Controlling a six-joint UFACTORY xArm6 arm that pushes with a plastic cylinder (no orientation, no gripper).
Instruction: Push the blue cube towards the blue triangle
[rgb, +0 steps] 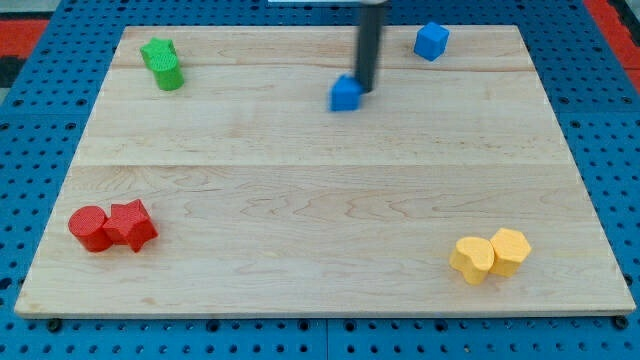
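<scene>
Two blue blocks at bench (300, 200) top | blue cube (432, 41) top right, untouched | my tip (364, 88) touches blue triangle (346, 93) | no hand fitted, state n/a | cube likely light, rigid, slides easily; push its right face.

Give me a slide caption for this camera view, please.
My tip touches one blue block; the other blue block sits apart, upper right.

rod — straight, dark grey-black, smooth | my tip (364, 90) — plain, blunt end
</scene>
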